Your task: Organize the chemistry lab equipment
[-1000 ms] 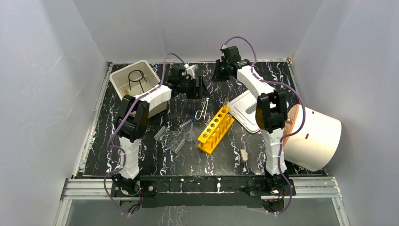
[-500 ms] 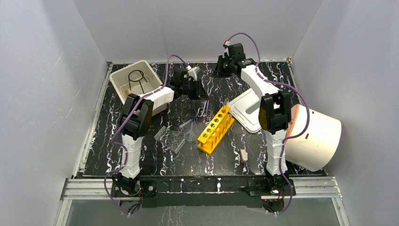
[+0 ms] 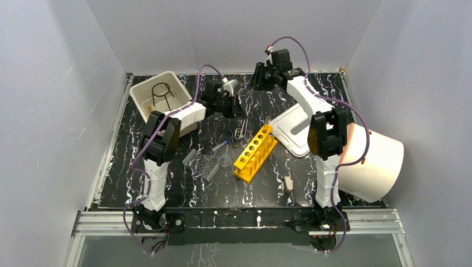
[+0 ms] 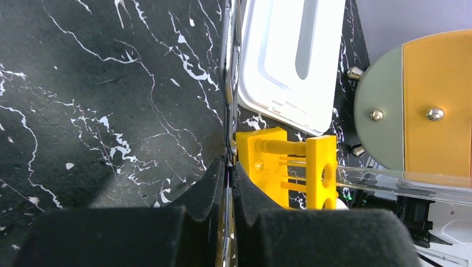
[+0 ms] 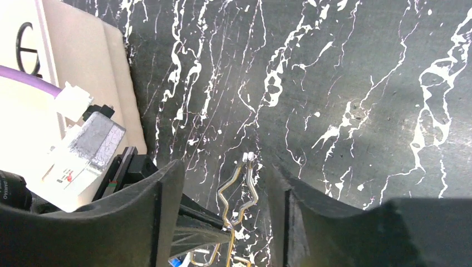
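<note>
Shiny metal tongs (image 4: pixel 227 83); glossy yellow plastic rack (image 4: pixel 320 167); matt black marbled tabletop (image 4: pixel 111 83).

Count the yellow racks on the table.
1. The rack lies mid-table, between the funnel and the white lid. None appears hidden.

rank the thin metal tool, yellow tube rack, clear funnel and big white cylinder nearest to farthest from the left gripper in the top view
1. thin metal tool: clamped in the left gripper.
2. yellow tube rack: just right of it, towards the arm bases.
3. clear funnel: left of the rack, nearer the bases.
4. white cylinder: far right edge.
</note>
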Motion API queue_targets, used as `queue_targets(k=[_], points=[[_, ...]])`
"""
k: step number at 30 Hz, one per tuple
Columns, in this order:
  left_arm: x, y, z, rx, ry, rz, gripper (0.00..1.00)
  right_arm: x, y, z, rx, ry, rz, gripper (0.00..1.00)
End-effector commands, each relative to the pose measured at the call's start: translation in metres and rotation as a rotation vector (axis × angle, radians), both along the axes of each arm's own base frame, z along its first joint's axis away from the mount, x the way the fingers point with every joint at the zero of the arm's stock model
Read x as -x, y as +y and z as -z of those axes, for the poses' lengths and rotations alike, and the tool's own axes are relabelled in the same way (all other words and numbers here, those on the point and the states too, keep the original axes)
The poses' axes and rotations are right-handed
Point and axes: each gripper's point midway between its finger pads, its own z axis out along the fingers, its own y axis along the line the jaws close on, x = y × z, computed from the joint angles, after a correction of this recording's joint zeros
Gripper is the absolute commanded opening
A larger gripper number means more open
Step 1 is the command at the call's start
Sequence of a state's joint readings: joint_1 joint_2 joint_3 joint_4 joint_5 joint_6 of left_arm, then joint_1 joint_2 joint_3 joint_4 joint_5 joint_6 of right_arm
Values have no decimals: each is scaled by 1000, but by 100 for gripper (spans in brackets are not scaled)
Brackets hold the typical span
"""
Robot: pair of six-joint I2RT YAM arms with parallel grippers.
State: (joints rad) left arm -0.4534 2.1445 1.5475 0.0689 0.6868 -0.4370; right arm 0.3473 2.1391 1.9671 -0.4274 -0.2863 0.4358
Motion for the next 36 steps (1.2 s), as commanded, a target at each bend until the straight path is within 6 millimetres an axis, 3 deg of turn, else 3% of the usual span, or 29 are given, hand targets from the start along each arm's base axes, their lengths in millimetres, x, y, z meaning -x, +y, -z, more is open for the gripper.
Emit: queue_targets(k=[1,5,9,15,21,26,30,36], points=[[-10,5,-97,59,-184,2,0,-1,-3,-81,-83,-149,-11,68],[-7,22,-118,43,-179,-38,0,4,-8,-110,-113,-195,-15,72],[-8,53,-145,3,-195,-117,0,12,-15,-133,-145,-217,-3,72],[-11,132,-166,-101,-171,-335,0,32,-23,-160,-214,-233,4,71],[-7,210,-179,-203,-138,-565,0,55,-26,-147,-216,-228,-24,70],[-1,279,-175,-312,-75,-814,0,63,-35,-143,-159,-255,11,70],[3,333,-164,-357,0,-992,0,71,-30,-142,-151,-267,10,70],[7,383,-143,-449,79,-1103,0,76,-23,-140,-145,-265,5,70]])
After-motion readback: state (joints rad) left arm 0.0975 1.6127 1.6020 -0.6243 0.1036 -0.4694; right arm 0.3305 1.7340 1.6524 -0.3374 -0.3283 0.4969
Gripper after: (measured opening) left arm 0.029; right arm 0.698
